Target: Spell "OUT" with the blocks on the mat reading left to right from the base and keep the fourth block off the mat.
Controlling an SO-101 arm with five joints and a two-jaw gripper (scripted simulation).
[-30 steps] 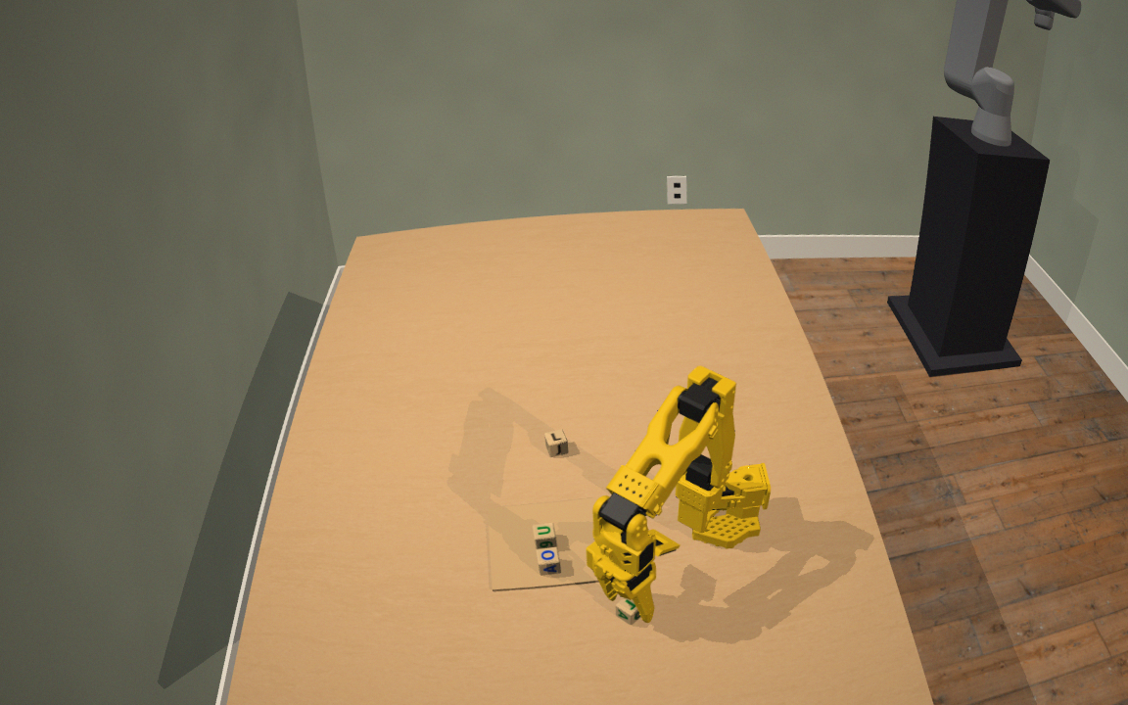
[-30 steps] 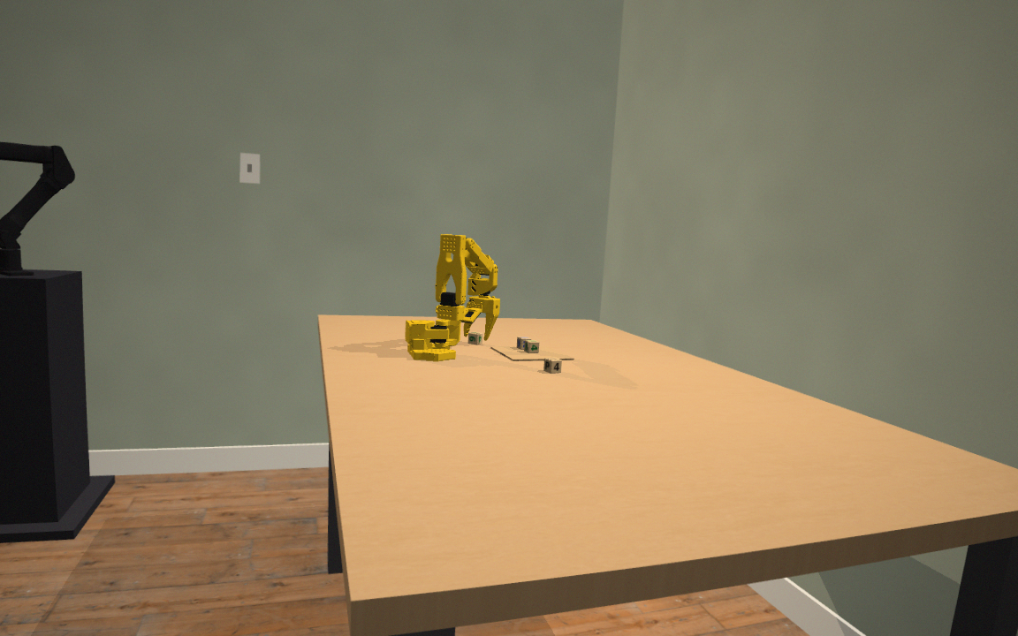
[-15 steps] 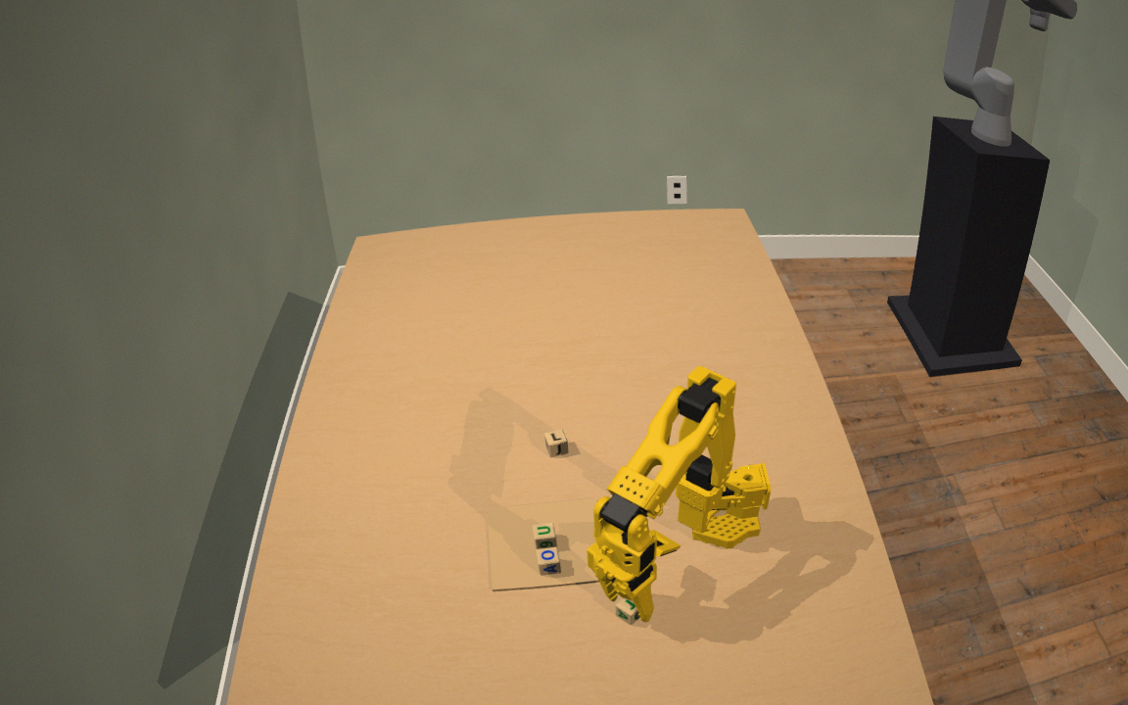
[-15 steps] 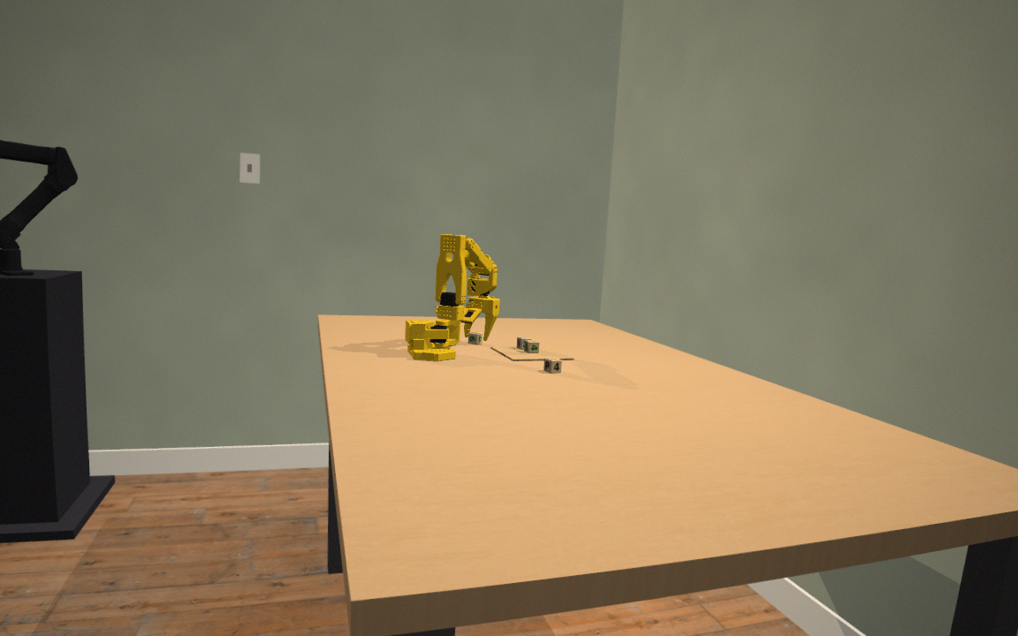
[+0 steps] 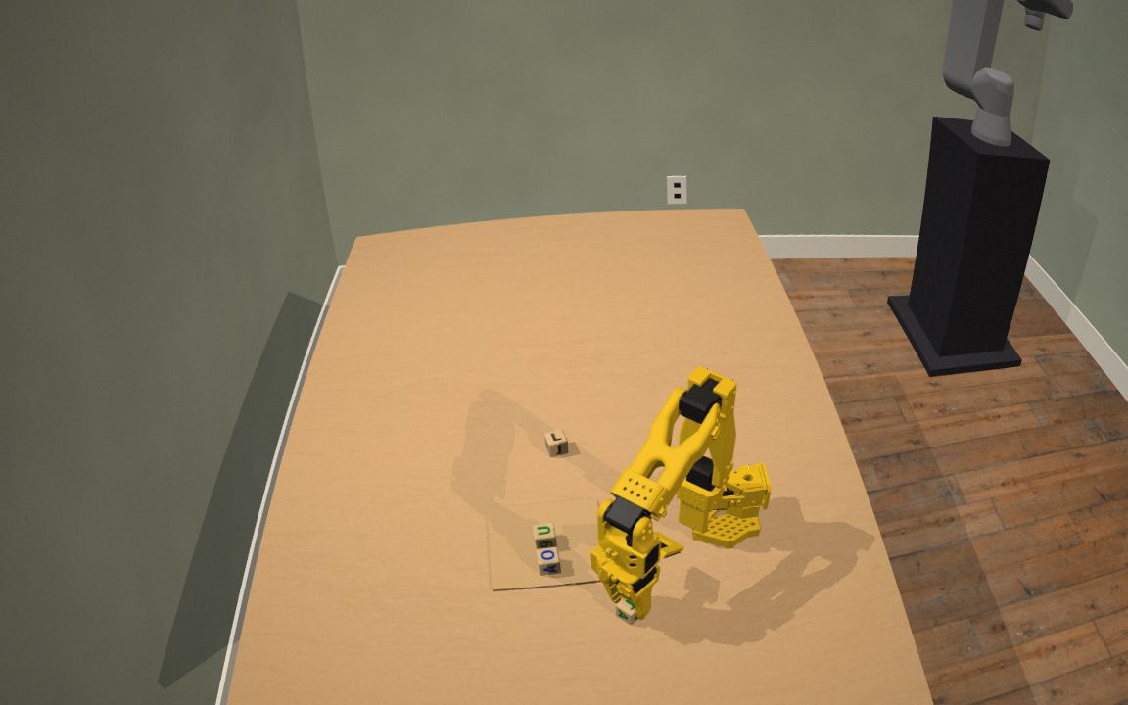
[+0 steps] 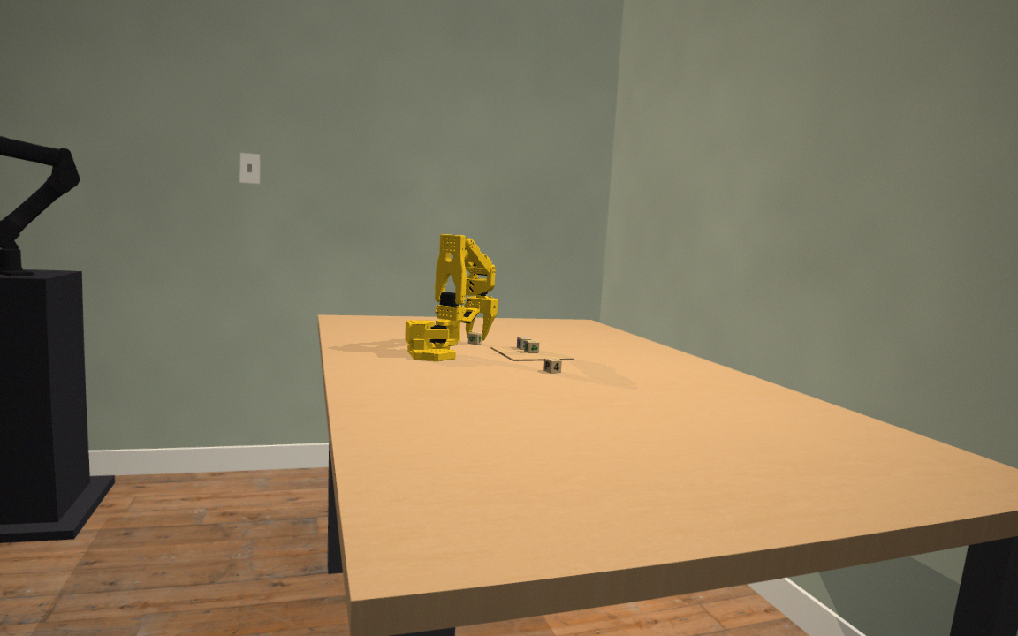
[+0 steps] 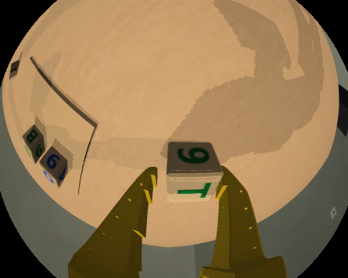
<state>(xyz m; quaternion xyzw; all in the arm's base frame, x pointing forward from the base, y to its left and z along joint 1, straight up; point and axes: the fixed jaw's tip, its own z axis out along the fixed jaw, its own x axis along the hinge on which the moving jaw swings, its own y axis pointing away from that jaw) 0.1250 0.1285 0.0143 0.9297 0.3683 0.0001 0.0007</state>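
My gripper [image 5: 629, 607] [image 6: 477, 335] [image 7: 189, 170] is open and low around the T block [image 5: 626, 613] [image 6: 474, 338] [image 7: 193, 158], off the mat [image 5: 506, 561] [image 6: 536, 356] [image 7: 56, 106]. In the wrist view the right finger is against or very near the block, and a narrow gap shows at the left finger. The block's T face is up and turned askew. On the mat, the O block [image 5: 547, 561] [image 6: 520, 342] [image 7: 54, 166] and U block [image 5: 543, 535] [image 6: 531, 346] [image 7: 34, 143] sit side by side, letters up, O nearer the top camera. Seen from the base, O is left of U.
The fourth block [image 5: 556, 444] [image 6: 552, 366] [image 7: 14, 69], with a black L on top, lies off the mat, beyond its U side. The arm hides part of the mat in the top view. The mat's near edge lies between the T block and the O block.
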